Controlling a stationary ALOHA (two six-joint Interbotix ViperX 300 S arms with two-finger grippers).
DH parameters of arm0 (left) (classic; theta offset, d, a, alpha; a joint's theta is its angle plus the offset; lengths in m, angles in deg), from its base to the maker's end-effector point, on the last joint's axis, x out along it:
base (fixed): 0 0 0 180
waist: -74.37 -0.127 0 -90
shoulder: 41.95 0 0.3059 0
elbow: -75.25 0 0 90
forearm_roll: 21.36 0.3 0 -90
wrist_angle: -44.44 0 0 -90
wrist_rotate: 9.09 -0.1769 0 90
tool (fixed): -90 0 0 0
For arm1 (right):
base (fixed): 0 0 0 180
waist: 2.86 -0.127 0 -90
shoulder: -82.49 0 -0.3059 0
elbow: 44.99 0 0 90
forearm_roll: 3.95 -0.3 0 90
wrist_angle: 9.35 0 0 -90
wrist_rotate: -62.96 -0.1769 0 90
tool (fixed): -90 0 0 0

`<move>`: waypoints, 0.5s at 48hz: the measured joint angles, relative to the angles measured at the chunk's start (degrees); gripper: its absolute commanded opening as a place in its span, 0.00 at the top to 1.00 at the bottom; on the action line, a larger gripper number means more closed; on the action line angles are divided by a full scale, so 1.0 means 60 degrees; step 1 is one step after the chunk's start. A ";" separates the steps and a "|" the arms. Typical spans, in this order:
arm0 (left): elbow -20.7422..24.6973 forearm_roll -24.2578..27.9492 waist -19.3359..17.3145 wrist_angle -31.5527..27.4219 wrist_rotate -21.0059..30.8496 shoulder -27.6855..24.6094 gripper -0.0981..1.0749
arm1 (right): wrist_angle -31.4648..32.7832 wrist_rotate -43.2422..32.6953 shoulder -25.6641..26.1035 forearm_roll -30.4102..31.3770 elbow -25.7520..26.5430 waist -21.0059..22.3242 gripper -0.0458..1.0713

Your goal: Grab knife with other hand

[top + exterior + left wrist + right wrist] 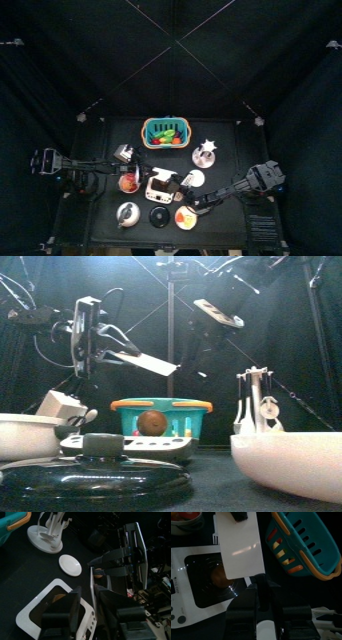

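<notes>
The knife [144, 362] has a broad white blade and a black handle and hangs in the air above the table's middle. My left gripper [96, 344] is closing on its blade. In the right wrist view the blade [238, 542] fills the upper middle, above the white toy stove [198, 587]. My right gripper [262, 582] holds the knife's black handle. The left wrist view shows the right gripper [99, 568] meeting the blade edge-on beyond my left gripper [90, 594].
A teal basket [167, 130] with toy food stands at the back middle. A white utensil stand [206, 150] is to its right. The stove [163, 185] sits mid-table. A white bowl [294, 461] and a black pot lid [94, 471] lie at the front edge.
</notes>
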State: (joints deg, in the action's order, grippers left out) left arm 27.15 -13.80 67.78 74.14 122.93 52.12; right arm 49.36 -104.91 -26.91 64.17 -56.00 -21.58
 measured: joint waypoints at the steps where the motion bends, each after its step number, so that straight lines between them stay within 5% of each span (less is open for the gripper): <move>1: -0.0015 0.0000 -0.0015 0.0000 -0.0015 0.0015 0.45 | 0.0000 0.0000 -0.0015 0.0000 0.0000 0.0015 0.52; 14: -0.0015 0.0000 0.0029 0.0015 0.0029 0.0059 0.53 | -0.0571 0.0000 0.0000 -0.0103 -0.0015 0.0146 0.47; 24: -0.0073 0.0000 0.0029 0.0000 0.0015 0.0073 0.53 | -0.1655 0.0000 0.0000 -0.0264 -0.0059 0.0220 0.27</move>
State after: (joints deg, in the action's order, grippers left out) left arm 26.71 -13.80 67.95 74.14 123.01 52.56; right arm 39.43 -104.91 -26.91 62.59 -56.35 -20.26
